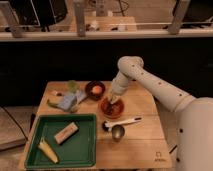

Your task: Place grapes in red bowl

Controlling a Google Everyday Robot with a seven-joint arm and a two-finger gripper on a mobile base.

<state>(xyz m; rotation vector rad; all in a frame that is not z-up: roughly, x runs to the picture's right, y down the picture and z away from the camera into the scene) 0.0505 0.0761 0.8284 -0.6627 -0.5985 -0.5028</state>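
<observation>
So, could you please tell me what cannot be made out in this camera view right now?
- Camera view, grapes: not distinguishable. The gripper hangs low over the red bowl and covers part of its inside.
- Camera view, robot's body: cut off by the right and bottom edges.

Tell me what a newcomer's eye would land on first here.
The big white arm reaching in from the picture's right, its gripper down at the red bowl near the wooden table's middle. Next, the bright green tray at the table's front left.
</observation>
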